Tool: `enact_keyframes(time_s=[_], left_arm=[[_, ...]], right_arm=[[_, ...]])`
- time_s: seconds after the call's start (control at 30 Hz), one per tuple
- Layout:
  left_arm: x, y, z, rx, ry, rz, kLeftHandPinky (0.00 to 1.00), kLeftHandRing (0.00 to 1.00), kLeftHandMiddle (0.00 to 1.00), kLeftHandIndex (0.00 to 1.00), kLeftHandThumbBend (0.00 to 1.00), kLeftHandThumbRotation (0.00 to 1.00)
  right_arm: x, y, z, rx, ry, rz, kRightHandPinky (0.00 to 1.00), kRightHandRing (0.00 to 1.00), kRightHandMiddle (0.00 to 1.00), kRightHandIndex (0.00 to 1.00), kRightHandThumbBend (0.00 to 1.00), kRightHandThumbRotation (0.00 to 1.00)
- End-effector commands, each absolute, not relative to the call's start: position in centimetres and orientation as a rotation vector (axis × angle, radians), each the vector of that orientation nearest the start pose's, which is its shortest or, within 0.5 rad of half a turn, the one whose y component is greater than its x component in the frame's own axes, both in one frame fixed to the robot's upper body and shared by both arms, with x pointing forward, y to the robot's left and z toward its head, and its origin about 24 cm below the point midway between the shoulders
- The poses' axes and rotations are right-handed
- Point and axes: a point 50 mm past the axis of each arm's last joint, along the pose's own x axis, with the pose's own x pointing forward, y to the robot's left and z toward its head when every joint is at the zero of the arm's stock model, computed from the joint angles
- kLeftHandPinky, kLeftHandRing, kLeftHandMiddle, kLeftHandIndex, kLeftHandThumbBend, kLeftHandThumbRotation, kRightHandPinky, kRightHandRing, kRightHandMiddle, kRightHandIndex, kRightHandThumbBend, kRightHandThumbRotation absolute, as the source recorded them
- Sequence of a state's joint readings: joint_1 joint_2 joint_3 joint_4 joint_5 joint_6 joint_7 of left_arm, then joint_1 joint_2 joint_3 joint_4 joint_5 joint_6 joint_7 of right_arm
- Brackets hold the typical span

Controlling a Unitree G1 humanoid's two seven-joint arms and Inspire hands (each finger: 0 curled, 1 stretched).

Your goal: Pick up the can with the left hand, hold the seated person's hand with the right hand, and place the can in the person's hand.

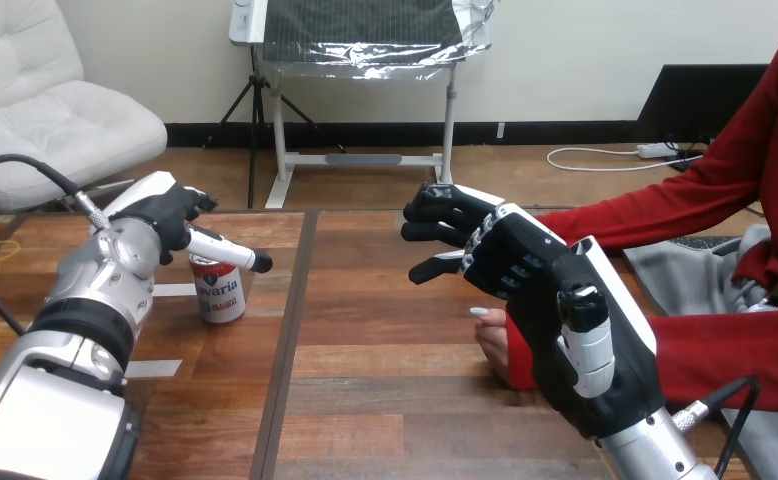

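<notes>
Wooden desk (385,400) bears the can (218,292) upright, left of centre; our left hand (165,215) hovers spread at its top. We judge it light, slick, dentable: grip mid-wall. Right hand (505,255) spread above the person's hand (492,340).

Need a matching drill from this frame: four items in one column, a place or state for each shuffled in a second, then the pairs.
1. can
2. left hand
3. right hand
4. person's hand

A. raised over the person's hand, fingers relaxed
B. upright on the table, at the view's left
C. low at the table, partly hidden behind a robot hand
D. right by the can's top

Pairs: 1-B, 2-D, 3-A, 4-C
</notes>
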State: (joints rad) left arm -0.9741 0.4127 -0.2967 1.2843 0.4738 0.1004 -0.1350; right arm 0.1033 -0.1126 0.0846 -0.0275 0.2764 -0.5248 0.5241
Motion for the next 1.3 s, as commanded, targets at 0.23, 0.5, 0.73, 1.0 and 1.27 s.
enact_keyframes(time_s=[0.23, 0.5, 0.73, 1.0, 1.27], left_arm=[[39.4, 22.5, 8.6, 1.019, 0.45, -0.093, 0.7, 0.86, 0.89, 0.86, 0.86, 0.3], [39.2, 22.4, 8.2, 1.009, 0.458, -0.096, 0.69, 0.87, 0.89, 0.86, 0.87, 0.28], [39.0, 22.5, 7.8, 1.006, 0.462, -0.093, 0.68, 0.87, 0.89, 0.86, 0.86, 0.25], [38.8, 22.5, 7.4, 1.016, 0.467, -0.084, 0.71, 0.89, 0.9, 0.87, 0.86, 0.24], [38.7, 22.6, 7.2, 1.019, 0.465, -0.081, 0.73, 0.9, 0.91, 0.88, 0.86, 0.24]], right_arm=[[22.0, -13.5, 8.6, 0.075, -0.553, 0.515, 0.63, 0.78, 0.8, 0.79, 0.88, 1.0], [21.9, -13.6, 8.7, 0.07, -0.552, 0.507, 0.63, 0.78, 0.8, 0.79, 0.89, 1.0], [21.9, -13.6, 8.7, 0.073, -0.552, 0.507, 0.63, 0.78, 0.8, 0.79, 0.89, 1.0], [21.9, -13.7, 8.7, 0.076, -0.552, 0.509, 0.63, 0.79, 0.8, 0.79, 0.88, 1.0], [21.9, -13.6, 8.7, 0.076, -0.551, 0.512, 0.63, 0.79, 0.8, 0.8, 0.88, 1.0]])
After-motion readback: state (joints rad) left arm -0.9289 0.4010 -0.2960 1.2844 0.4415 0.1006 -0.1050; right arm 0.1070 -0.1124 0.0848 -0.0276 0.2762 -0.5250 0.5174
